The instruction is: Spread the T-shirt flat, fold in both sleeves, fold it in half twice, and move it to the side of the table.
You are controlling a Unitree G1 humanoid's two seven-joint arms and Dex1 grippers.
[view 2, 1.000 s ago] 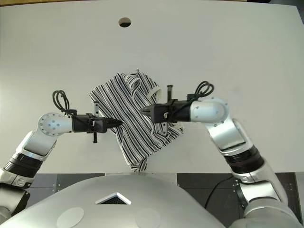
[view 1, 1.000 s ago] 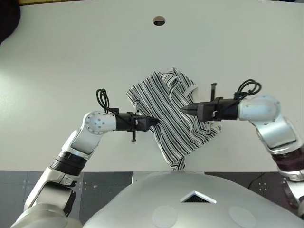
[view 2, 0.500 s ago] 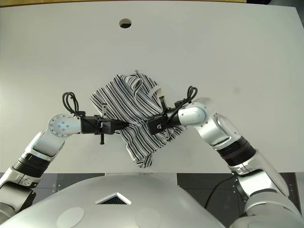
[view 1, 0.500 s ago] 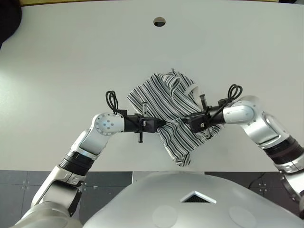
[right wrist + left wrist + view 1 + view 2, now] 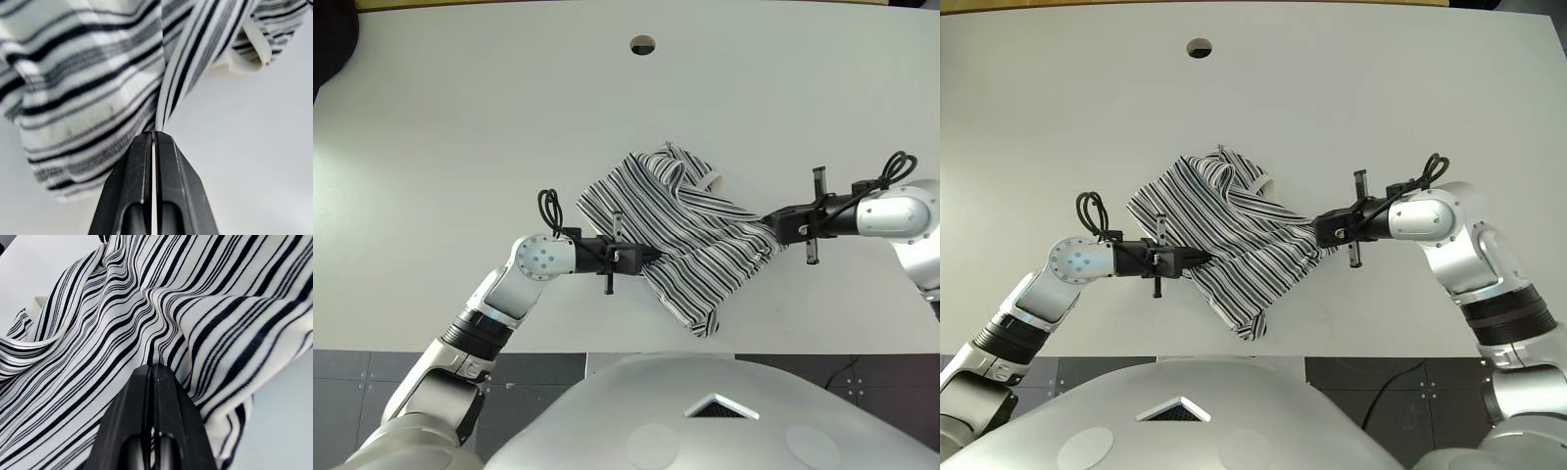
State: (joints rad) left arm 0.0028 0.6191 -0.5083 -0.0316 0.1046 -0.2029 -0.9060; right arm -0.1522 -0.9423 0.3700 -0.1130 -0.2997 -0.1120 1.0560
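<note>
A broad white tabletop [image 5: 460, 147] spreads evenly lit from edge to edge, with a small round hole [image 5: 642, 45] near its far side. Below its near edge lies a floor [image 5: 372, 367] of dark grey tiles. A dark shape [image 5: 331, 39] sits at the far left corner.

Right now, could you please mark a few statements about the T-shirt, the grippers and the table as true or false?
1. The left gripper and the right gripper are each shut on the T-shirt. True.
2. The T-shirt lies spread flat. False: it is bunched and creased, pulled between the grippers.
3. The T-shirt is plain white. False: it has dark and white stripes.
4. A round hole lies in the table beyond the T-shirt. True.
</note>
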